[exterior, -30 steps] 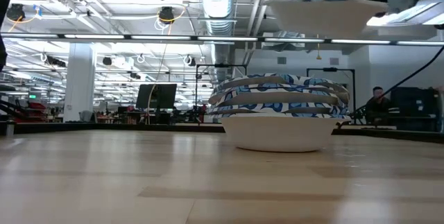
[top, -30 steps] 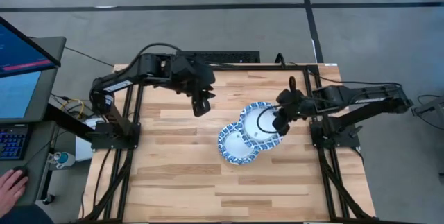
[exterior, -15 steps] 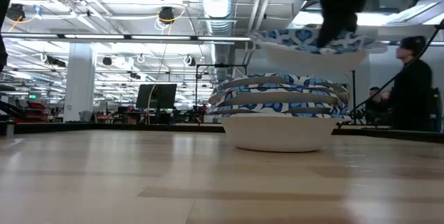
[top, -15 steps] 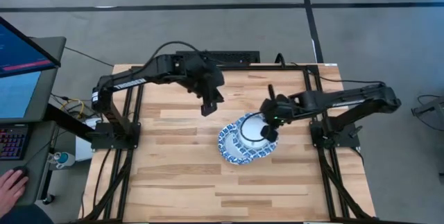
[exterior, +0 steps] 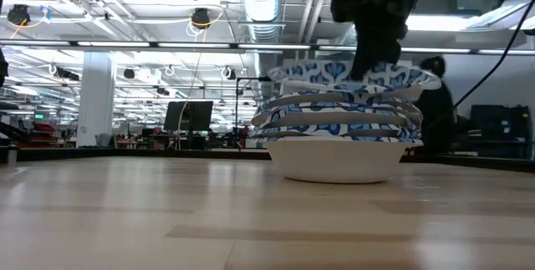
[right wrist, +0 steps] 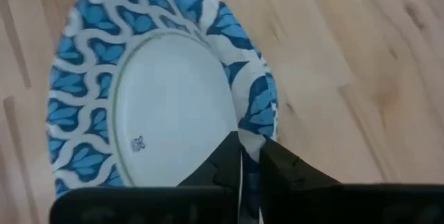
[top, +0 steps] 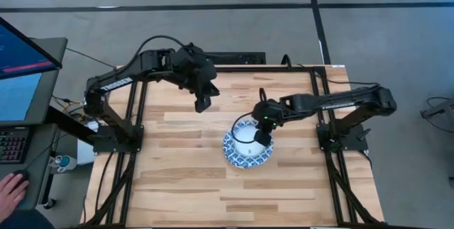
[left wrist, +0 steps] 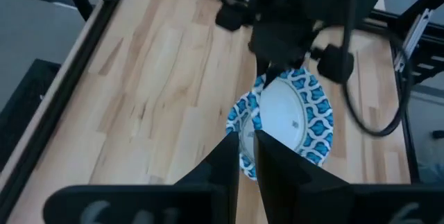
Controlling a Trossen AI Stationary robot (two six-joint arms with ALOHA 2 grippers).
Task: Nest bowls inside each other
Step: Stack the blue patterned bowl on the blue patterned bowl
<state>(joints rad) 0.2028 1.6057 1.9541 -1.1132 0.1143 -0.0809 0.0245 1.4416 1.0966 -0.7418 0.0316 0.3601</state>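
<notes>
A stack of nested bowls [top: 247,149] with white centres and blue-and-white rims stands on its base in the middle of the table, seen from the side in the low view [exterior: 338,132]. My right gripper [top: 257,134] is above the stack's far-right rim, part open on the top bowl [right wrist: 156,106], which sits just over the stack [exterior: 351,78]. My left gripper [top: 202,103] hangs over the table to the far left of the stack, shut and empty; the stack shows beyond its fingers [left wrist: 284,116]. My right gripper straddles the top bowl's patterned rim [right wrist: 255,132] on its far-right side, one finger inside the bowl and one outside. The fingers come from above, slanting in from the table's right. The bowl is nearly level over the stack; whether it rests on it I cannot tell.
Bare wood table [top: 177,186] lies all around the stack. Left of the table stand a monitor [top: 21,66] and a keyboard [top: 10,147], with a person's hand [top: 10,190] beside them. Black frame rails [top: 131,126] run along the table's sides.
My right gripper has carried the bowl from up on the stack's right toward the table's left and down, until it sits centred just over the stack. My left arm has swung a little and ended almost where it began.
</notes>
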